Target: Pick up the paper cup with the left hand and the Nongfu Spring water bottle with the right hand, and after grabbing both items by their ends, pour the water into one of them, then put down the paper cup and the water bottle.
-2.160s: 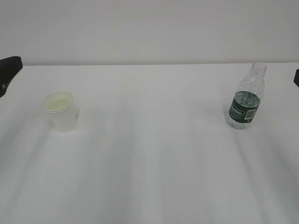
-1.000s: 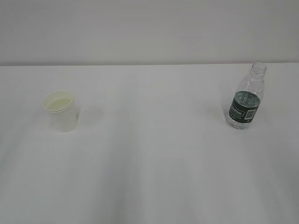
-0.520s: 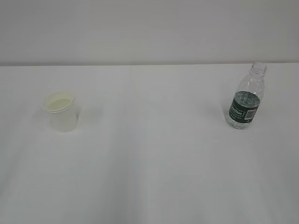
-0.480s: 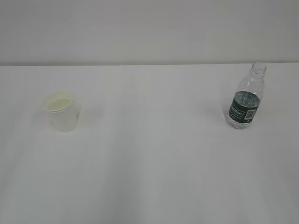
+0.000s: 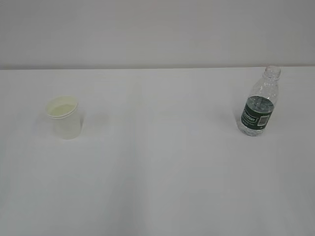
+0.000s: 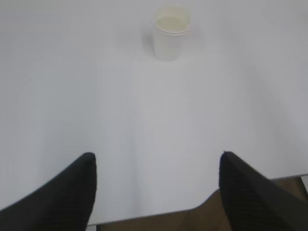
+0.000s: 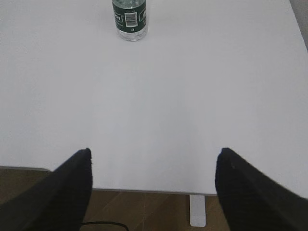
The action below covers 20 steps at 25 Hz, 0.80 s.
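since the earliest exterior frame, both black arm tips had left the edges of that view, while the cup and the bottle kept their places. we saw the paper cup (image 5: 64,117) standing upright on the left of the white table (image 5: 157,167), mouth up, its pale inside showing. the nongfu spring water bottle (image 5: 259,102) stood upright on the right, well apart from the cup, its dark green label band facing the camera and its neck without a cap as far as we could tell. whether water lay in either vessel we could not tell.

in the left wrist view, the left hand (image 6: 156,166) was held back over the near table edge, its two black fingers (image 6: 72,187) spread wide with nothing between them; the cup (image 6: 171,31) stood far ahead, roughly in line with the gap. in the right wrist view, the right hand (image 7: 153,161) was likewise spread and empty over the near edge, with the bottle (image 7: 129,19) far ahead and a little left of the gap's middle, only its lower part in view. brown floor (image 7: 144,211) showed below the table edge.
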{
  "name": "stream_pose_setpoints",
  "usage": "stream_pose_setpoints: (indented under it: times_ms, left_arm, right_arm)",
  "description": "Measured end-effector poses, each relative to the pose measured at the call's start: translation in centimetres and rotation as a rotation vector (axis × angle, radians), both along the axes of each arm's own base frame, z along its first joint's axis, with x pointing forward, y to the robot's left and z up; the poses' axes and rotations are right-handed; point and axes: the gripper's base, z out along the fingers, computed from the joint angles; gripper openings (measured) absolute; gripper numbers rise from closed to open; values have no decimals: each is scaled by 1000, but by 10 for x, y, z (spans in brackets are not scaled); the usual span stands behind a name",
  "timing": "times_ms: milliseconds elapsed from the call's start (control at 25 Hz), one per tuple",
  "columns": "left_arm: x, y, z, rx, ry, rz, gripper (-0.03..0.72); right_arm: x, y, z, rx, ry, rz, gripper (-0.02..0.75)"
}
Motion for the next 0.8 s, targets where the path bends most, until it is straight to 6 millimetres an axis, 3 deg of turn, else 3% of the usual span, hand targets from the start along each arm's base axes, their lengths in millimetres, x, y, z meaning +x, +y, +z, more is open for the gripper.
stream_pose_setpoints:
  times_ms: [360,560,800]
  left_arm:
    - [-20,1,-18,-45,-49,-17,560]
    - [-37,4,-18,-64,-148,-19,543]
    - [-38,4,-18,-65,-152,-21,540]
  right_arm:
    - [-27,-3,-9,21,-121,-2,592]
    - [-27,-1,-17,33,-109,7,592]
    - [-27,-1,-18,39,-104,13,592]
